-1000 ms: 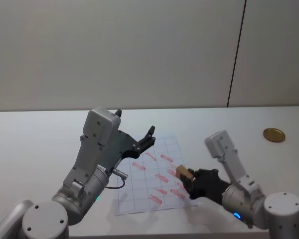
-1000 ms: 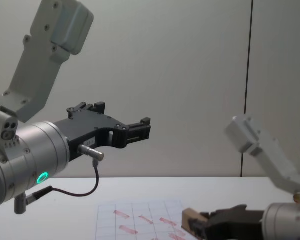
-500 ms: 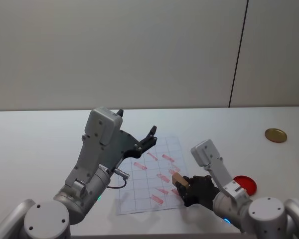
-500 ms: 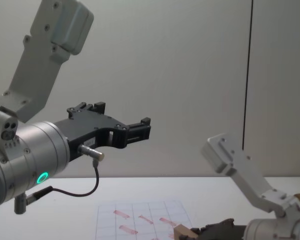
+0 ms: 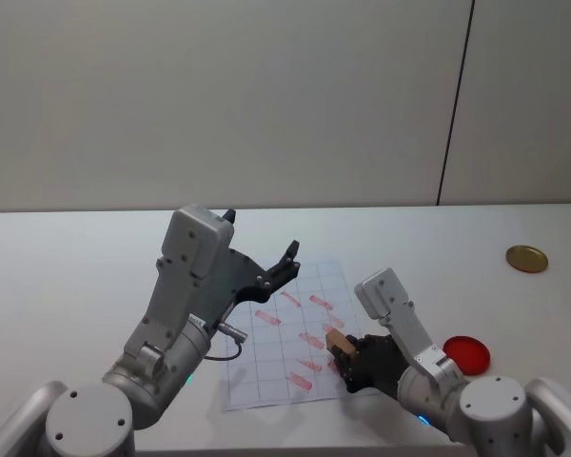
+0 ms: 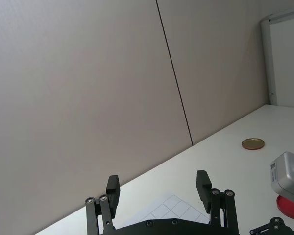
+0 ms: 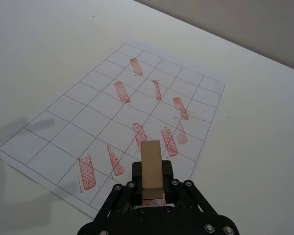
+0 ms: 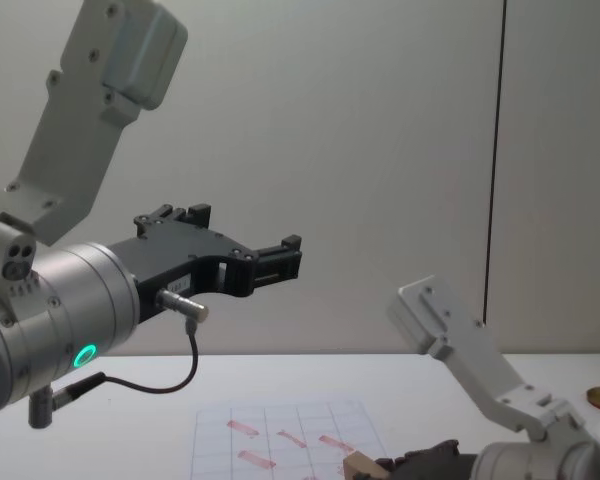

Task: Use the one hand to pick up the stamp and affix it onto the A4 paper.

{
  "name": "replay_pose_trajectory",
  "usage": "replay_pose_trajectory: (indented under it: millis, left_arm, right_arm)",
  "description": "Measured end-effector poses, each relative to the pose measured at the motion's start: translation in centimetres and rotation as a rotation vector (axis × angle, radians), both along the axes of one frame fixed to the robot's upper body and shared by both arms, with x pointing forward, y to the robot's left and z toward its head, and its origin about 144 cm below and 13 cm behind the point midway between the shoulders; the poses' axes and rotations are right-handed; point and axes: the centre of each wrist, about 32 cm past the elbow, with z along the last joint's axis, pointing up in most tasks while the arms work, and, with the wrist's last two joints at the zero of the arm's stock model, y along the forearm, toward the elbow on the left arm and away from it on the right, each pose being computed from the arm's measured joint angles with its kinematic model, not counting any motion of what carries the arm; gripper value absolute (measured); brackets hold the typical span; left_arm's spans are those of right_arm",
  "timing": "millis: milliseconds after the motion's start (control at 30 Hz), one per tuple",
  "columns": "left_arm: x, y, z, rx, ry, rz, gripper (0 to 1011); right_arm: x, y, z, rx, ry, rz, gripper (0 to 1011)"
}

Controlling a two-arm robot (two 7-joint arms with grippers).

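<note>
stamp (image 7: 151, 169): clamped between the right gripper (image 5: 341, 352) fingers, long axis along the fingers, free end pointing at the A4 paper (image 7: 88, 117). In the head view it sits over the sheet's 4 o'clock area, just inside the right-hand edge. Can't tell if the stamping face is touching the sheet.

Edges / room:
- Red marks cluster through the middle of the grid and around the stamp. Several cells on the side away from the gripper are unmarked.
- Red disc (image 5: 466, 353) on the table at 3 o'clock of the stamp, near the right arm, apart from the sheet.
- Golden disc (image 5: 526, 258) at 2 o'clock, well apart, close to the table's back edge.
- Left gripper (image 6: 158, 182) hangs above the sheet's 10 o'clock corner, well clear of the stamp. Its body covers part of the sheet's left side in the head view.

Surface / room: white table (image 5: 76, 267), sheet lying flat and rotated a bit relative to the table edge. Grey panel wall behind, with one dark vertical seam.

Pose:
- Right arm: low, reaching from 5 o'clock toward the sheet, white link angled up and back, blue light at the wrist.
- Left arm: raised, elbow link high, gripper roughly level and pointing toward 1 o'clock, fingers apart with nothing between them, green light on the wrist, black cable looping below it.
</note>
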Motion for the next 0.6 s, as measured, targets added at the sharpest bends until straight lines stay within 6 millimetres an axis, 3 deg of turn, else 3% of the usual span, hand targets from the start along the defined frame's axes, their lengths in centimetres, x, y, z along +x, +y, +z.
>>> replay_pose_trajectory:
  millis: [600]
  left_arm:
    - [0.0,0.0,0.0,0.0,0.0,0.0,993]
  right_arm:
    - [0.76,0.58,-0.78,0.006,0.037,-0.017,219]
